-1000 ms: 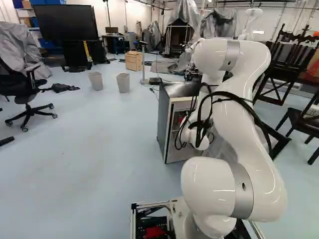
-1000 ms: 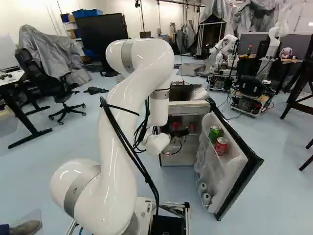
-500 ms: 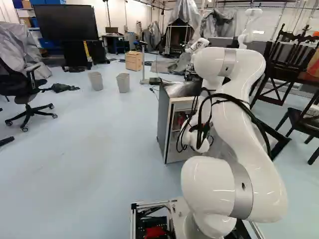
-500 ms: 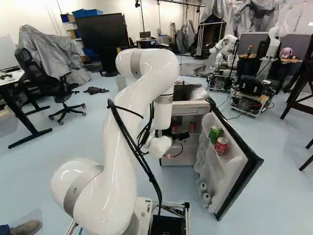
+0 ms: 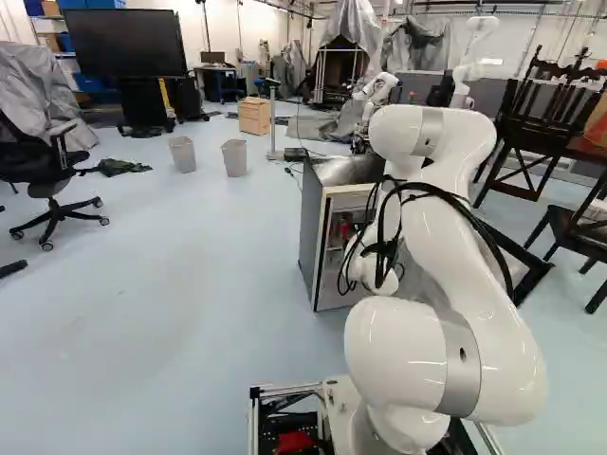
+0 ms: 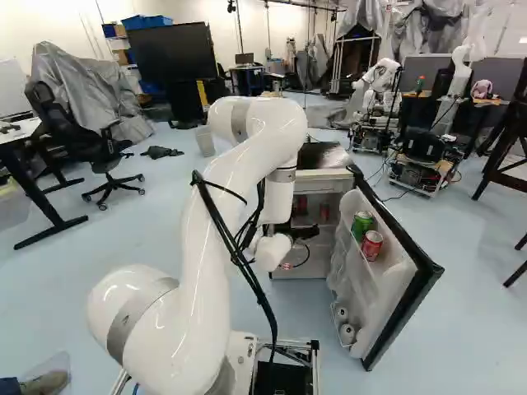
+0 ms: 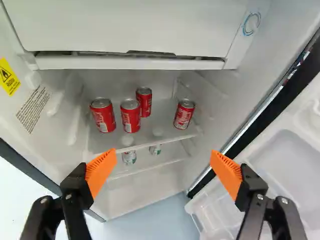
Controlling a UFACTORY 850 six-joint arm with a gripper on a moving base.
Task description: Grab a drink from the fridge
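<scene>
Wrist view first: the gripper [image 6: 316,231] has its fingers [image 7: 101,170] spread wide with nothing between them, facing into the open fridge [image 5: 313,227]. Four drinks stand upright ahead on the upper shelf [image 7: 162,125]: a front red can [image 7: 103,115], a middle red can [image 7: 130,116] beside it, a rear red can [image 7: 144,102] close behind, and, well apart on the door side, a lone red can [image 7: 184,114]. Below them, two pale cans [image 7: 129,157] sit on the lower shelf [image 7: 145,165], seen through and past the upper one.

As for what hems the way in, a white compartment front [image 7: 130,25] spans the fridge above the cans, and walls close both sides. Swung open beside the gripper is the door [image 6: 399,288]; its dark edge lies behind one finger in the wrist view, and whether they touch I can't tell. In the right base view the door rack carries a green can [image 6: 362,225] and a door red can [image 6: 372,245] side by side, with can ends [image 6: 347,333] lower down. Black cables [image 5: 381,237] loop off the arm [image 5: 446,218], which hides part of the fridge in the left base view.

Farther off stand two grey bins [image 5: 234,157], a wooden box [image 5: 254,115], an office chair [image 6: 74,136] and another robot [image 6: 379,86].
</scene>
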